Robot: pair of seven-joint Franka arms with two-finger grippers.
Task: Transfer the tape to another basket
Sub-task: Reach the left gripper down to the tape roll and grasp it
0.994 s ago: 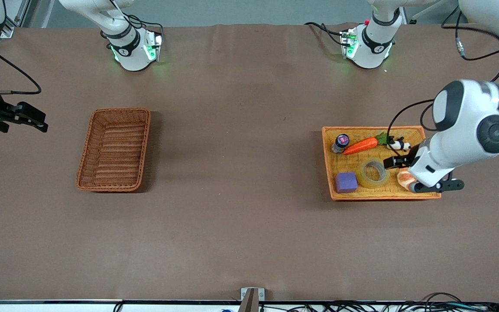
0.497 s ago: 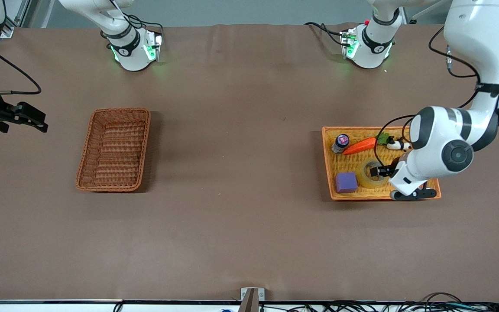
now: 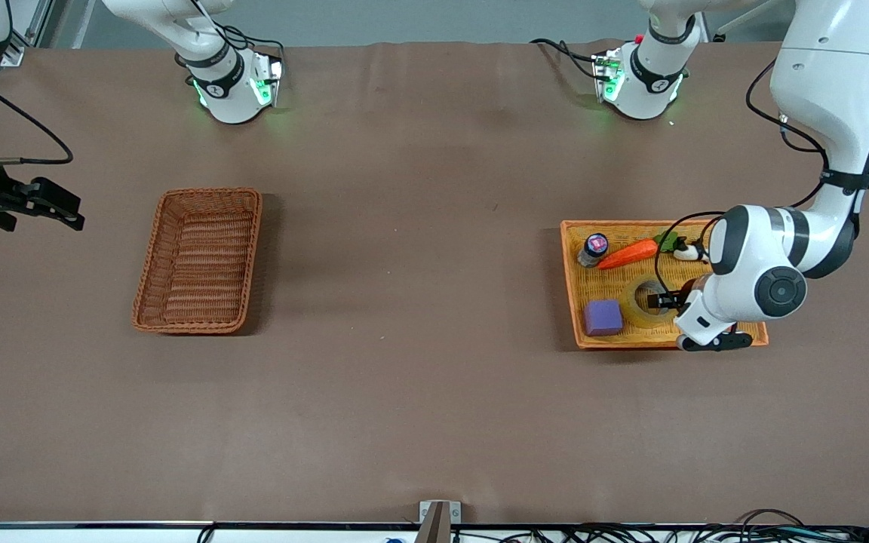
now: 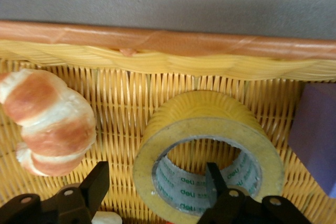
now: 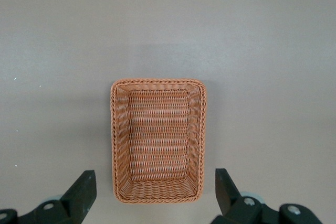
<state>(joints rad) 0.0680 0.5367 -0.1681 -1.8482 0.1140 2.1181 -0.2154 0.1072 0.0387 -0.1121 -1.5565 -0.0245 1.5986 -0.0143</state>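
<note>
The tape [image 3: 640, 300], a yellowish ring with a grey core, lies flat in the orange-yellow tray [image 3: 570, 290]. My left gripper [image 3: 664, 300] is low over it and open. In the left wrist view the left gripper [image 4: 156, 170] straddles the tape's [image 4: 207, 129] wall, one finger inside the hole and one outside. The reddish-brown wicker basket [image 3: 152, 264] stands toward the right arm's end of the table with nothing in it. My right gripper [image 3: 65, 211] waits open in the air; in the right wrist view the right gripper [image 5: 154, 177] looks down on the basket [image 5: 118, 140].
In the tray lie a purple cube [image 3: 603, 317] beside the tape, a carrot [image 3: 627, 254], a small bottle [image 3: 594, 249] and a black-and-white toy [image 3: 687, 251]. A croissant [image 4: 50, 121] lies beside the tape. The tray's rim [image 4: 157, 40] is close to the tape.
My left arm has swung in over the tray and lowered, bringing its open gripper from beside the croissant onto the tape. The right arm has not moved.
</note>
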